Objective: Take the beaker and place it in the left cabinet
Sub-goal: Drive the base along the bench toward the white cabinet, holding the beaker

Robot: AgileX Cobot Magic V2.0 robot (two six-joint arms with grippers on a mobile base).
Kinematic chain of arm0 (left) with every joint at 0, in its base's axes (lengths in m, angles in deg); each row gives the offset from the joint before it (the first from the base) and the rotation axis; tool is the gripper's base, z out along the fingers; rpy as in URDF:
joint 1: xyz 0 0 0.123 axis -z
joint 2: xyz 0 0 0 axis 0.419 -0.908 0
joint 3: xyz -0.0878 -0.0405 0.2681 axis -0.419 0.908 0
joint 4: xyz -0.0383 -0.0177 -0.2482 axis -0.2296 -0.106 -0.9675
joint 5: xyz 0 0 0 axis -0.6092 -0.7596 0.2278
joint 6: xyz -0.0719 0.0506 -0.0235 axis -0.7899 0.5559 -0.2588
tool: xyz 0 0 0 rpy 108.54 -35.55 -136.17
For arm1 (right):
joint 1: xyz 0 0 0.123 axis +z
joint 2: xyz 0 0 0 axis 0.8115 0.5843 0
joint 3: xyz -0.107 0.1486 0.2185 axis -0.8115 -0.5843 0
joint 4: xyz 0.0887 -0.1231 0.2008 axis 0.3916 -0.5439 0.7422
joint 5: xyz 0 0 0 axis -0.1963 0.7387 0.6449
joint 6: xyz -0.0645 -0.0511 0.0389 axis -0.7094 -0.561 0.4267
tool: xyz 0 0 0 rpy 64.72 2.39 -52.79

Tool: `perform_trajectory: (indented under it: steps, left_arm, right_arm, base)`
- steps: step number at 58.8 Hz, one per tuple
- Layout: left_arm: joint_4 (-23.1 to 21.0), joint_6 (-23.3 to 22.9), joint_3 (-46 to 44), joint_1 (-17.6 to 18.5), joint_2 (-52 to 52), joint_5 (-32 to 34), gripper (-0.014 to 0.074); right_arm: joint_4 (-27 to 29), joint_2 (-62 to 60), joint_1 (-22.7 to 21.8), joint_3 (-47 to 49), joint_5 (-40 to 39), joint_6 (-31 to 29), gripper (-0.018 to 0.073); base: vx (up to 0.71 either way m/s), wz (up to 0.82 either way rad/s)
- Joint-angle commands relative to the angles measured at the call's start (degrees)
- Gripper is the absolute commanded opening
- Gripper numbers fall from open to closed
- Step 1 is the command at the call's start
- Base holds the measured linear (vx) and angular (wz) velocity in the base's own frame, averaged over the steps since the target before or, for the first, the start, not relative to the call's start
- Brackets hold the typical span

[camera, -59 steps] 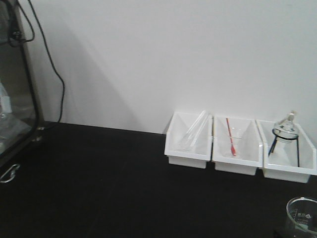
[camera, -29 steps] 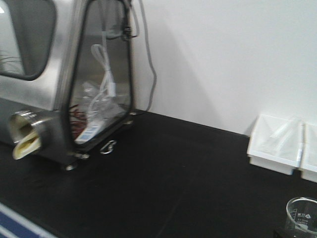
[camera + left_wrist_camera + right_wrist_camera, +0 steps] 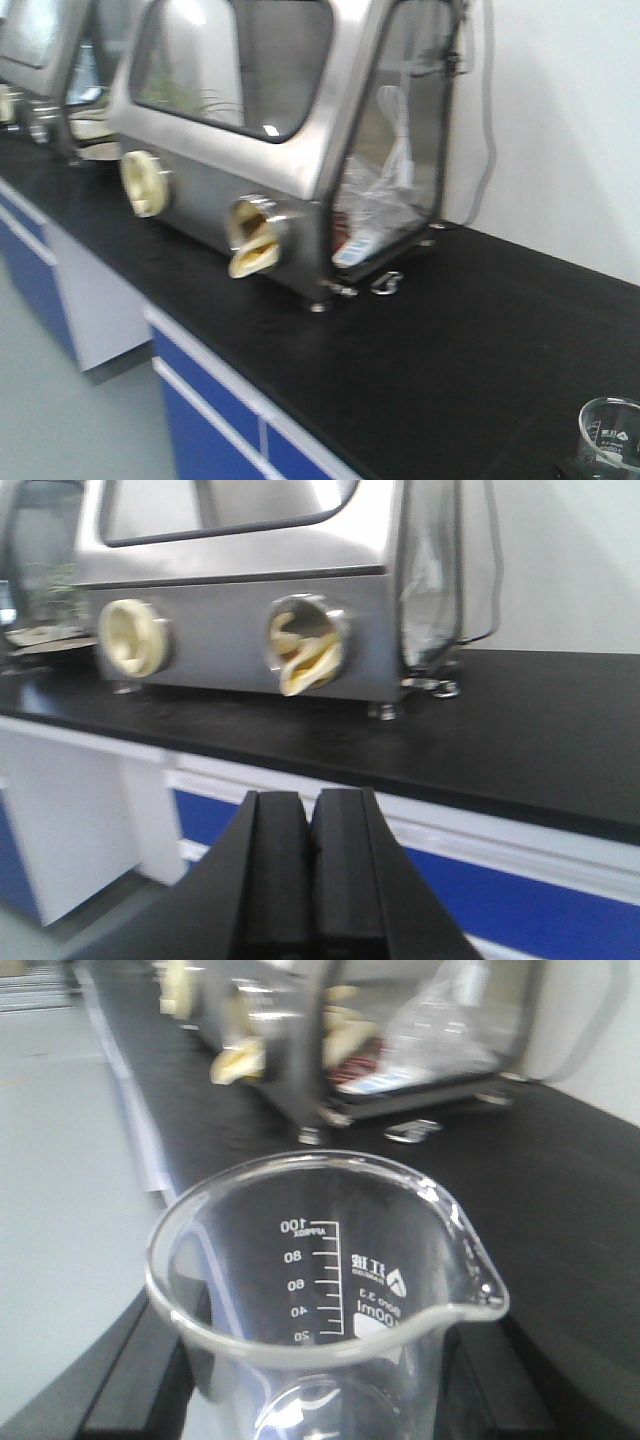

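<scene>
One beaker (image 3: 330, 1290), gripped by right jaws; two ports (image 3: 305, 658) on glovebox (image 3: 230, 610).

Bright, even indoor light fills all three views, and shadows are soft. The front view is smeared by motion blur: the steel box (image 3: 250, 150) and the blue cupboard fronts (image 3: 210, 410) at 7 o'clock have fuzzy edges, while the beaker (image 3: 610, 437) at 5 o'clock is crisper. Glare whitens the box's window at 11 o'clock. The black surface (image 3: 480, 330) has a dull sheen. In the left wrist view the left jaws at 6 o'clock are dark and slightly soft. In the right wrist view the beaker's printed marks are sharp, its rim glints white, and everything behind is out of focus.
</scene>
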Motion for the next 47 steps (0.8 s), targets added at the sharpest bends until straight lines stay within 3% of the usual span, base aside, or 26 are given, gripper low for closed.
perform_trajectory:
  steps: [1,27,47]
  left_arm:
    - [-0.47,-0.15,0.94,0.32,1.09,4.8,0.0001]
    - [-0.47,-0.15,0.94,0.32,1.09,4.8,0.0001]
    - [-0.47,-0.15,0.94,0.32,1.09,4.8,0.0001]
  right_arm:
    - [-0.36,-0.19,-0.32,1.78,-4.21,0.22,-0.0004]
    - [-0.36,-0.19,-0.32,1.78,-4.21,0.22,-0.0004]
    - [-0.36,-0.19,-0.32,1.78,-4.21,0.22,-0.0004]
  base:
    - [-0.06,0.71]
    - [0.01,0.78]
    - [0.18,0.53]
